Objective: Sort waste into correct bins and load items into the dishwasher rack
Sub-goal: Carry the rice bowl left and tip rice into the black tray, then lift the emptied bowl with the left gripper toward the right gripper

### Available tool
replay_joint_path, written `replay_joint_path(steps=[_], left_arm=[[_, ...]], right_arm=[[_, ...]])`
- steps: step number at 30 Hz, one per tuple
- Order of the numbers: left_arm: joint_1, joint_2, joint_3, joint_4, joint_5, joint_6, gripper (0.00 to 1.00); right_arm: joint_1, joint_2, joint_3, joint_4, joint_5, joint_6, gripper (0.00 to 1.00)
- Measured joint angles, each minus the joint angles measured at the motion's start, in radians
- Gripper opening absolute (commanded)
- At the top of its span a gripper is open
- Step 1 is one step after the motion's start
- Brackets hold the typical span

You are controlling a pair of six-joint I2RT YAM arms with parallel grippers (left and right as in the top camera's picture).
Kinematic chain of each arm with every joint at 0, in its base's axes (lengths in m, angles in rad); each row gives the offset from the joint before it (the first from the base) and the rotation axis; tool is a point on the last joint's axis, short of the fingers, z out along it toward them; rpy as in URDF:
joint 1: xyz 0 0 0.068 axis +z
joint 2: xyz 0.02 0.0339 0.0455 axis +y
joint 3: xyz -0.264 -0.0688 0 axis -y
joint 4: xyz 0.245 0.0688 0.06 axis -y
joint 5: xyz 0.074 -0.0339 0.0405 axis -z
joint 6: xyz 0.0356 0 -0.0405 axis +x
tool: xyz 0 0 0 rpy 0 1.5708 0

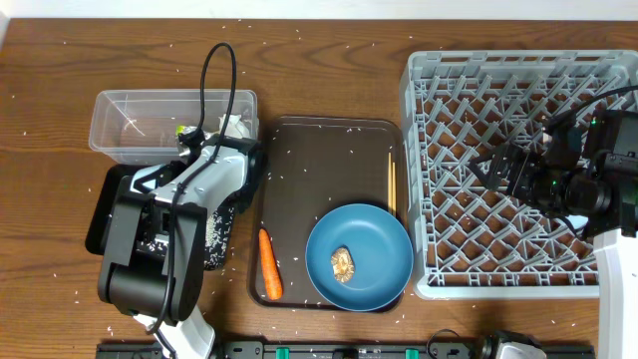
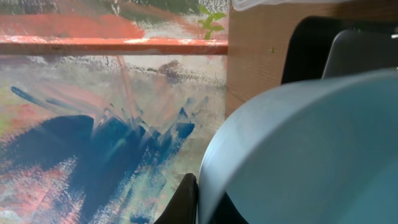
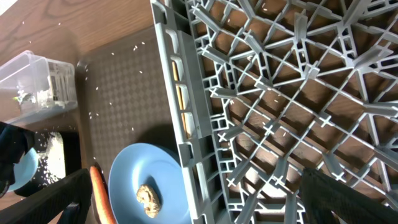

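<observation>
Over the shallow black tray [image 1: 95, 224], left gripper [image 2: 205, 205] pinches the light blue cup [image 2: 298, 155], seemingly to empty it, right gripper [image 1: 495, 168] spread, hovering ready above the grey plastic rack [image 1: 415, 199].

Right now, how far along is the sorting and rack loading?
Done: yellow-green wrapper in the clear plastic tub. In hand: left gripper pinches the light blue cup near the shallow black tray. To do: orange carrot, brown lump on the round blue plate, wooden chopsticks; grey pegged rack holds no dishes.
</observation>
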Motion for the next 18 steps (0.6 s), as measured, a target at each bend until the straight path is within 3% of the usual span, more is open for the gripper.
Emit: replay_joint_path(steps=[13,18], left_arm=[[0.022,0.0,0.0,-0.044,0.058,-0.05,0.06],[0.025,-0.04,0.002,-0.176,0.172,-0.198,0.06]], right_arm=[[0.0,0.0,0.0,0.0,0.0,0.0,0.99],[0.0,0.0,0.0,0.0,0.0,-0.001,0.99]])
